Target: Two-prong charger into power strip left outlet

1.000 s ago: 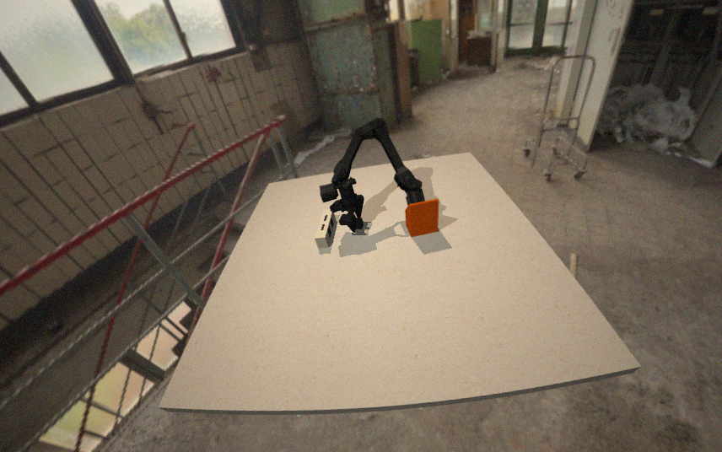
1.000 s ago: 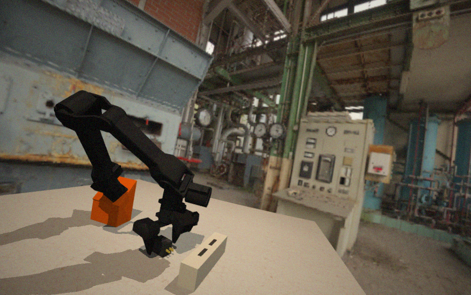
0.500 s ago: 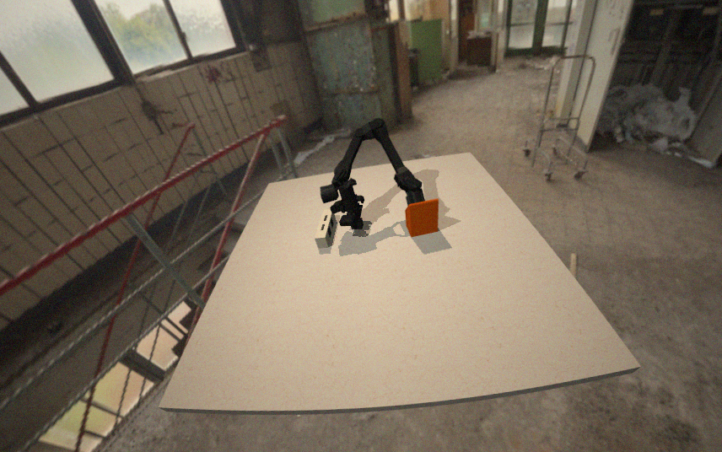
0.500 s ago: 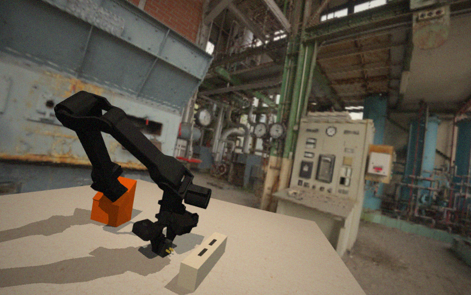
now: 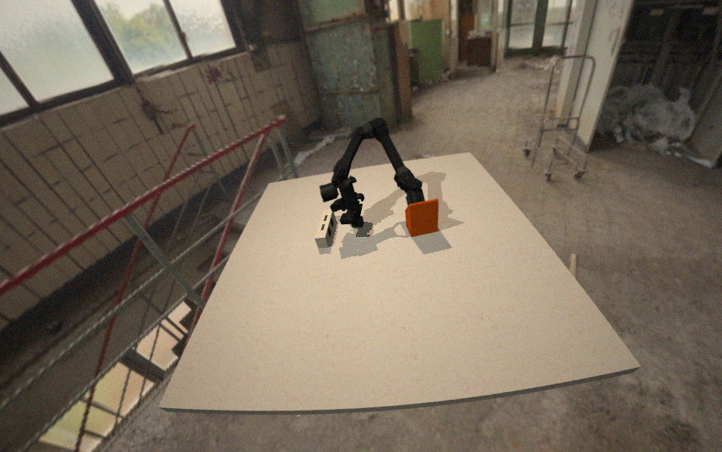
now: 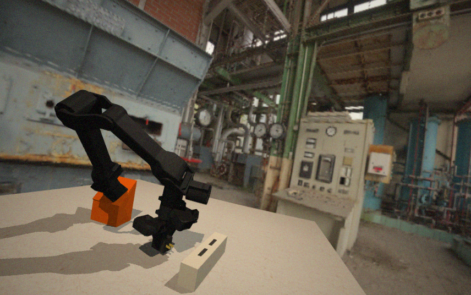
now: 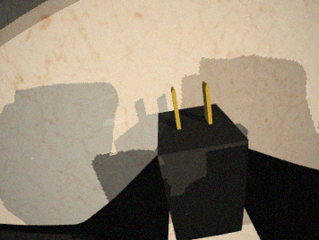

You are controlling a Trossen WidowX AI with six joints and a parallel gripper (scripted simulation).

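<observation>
My black robot gripper (image 6: 163, 239) is clamped on the small black cube-shaped charger (image 7: 202, 175).
It sits low on the pale beige surface (image 6: 270, 250), yellow prongs (image 7: 191, 106) level, just beside the cream rectangular power strip (image 6: 203, 258).

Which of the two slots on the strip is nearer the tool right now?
The far slot in the exterior view: on the power strip, it lies nearer the tool, which grips the charger. The other slot lies farther along.
</observation>
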